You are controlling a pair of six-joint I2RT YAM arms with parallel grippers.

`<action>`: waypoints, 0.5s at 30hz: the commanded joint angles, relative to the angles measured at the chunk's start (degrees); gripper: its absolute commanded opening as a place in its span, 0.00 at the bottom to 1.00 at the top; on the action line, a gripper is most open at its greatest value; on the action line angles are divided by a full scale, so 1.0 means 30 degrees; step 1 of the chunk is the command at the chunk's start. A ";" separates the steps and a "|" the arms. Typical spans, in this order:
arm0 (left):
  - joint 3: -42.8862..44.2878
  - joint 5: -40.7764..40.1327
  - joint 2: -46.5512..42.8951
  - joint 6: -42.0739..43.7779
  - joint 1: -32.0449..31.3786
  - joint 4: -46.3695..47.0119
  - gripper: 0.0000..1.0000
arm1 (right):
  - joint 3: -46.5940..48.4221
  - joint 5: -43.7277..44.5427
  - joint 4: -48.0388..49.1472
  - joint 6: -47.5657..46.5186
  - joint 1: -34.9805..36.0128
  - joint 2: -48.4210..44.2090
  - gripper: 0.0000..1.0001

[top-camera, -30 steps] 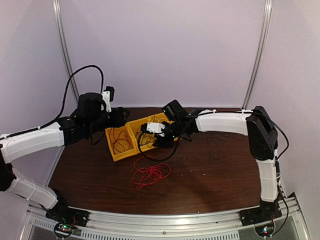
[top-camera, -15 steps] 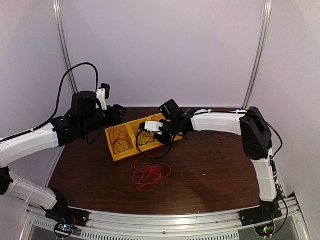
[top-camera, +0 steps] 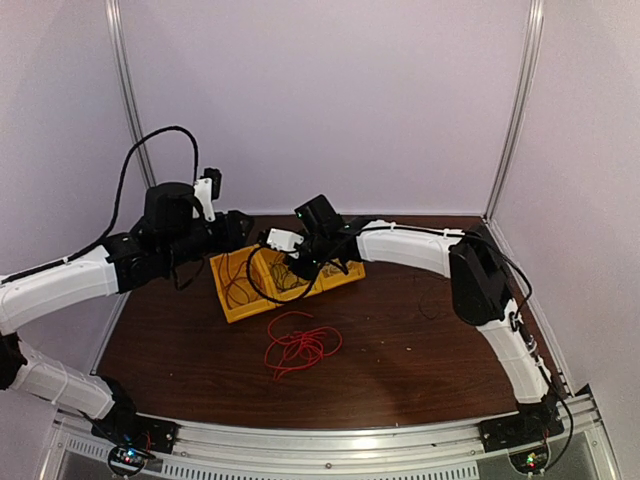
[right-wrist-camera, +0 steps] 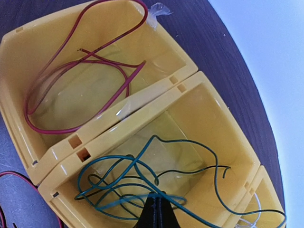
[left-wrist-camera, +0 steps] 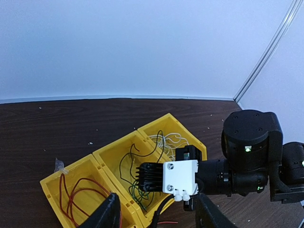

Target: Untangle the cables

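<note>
The right gripper [right-wrist-camera: 159, 214] is seen clenched, its dark tips pressed together and lowered into the middle compartment of the yellow bins [right-wrist-camera: 137, 107]. Loops of the dark green cable [right-wrist-camera: 142, 178] lie right at those tips; whether a strand is actually pinched cannot be told. This cable is a thin, glossy wire, coiled loosely into several overlapping rings on the compartment floor, with one long strand swept out along the compartment's length and up its far wall.

In the neighbouring compartment the red cable [right-wrist-camera: 71, 95] is laid as one large elongated loop — its long axis follows the compartment lengthwise, and two cut ends cross near the middle. A white cable [left-wrist-camera: 168, 140] is bunched in the third compartment, at the other end of the row.

From above, the row of bins is seen set diagonally on the table [top-camera: 400, 370], running from near-left to far-right. The left gripper [left-wrist-camera: 157, 199] is held released, jaws wide and holding nothing, above the row's left end.

A loose red bundle [top-camera: 300, 345] lies on the wood just in front of the bins — a flat scribble of loops, slightly wider than deep, with a tail curling out at the far side, toward the bins.
</note>
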 commanded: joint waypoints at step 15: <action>0.3614 0.0547 0.2059 0.3218 0.0131 -0.2351 0.60 | -0.7128 -0.1385 -0.0230 0.1645 0.0029 -0.8203 0.42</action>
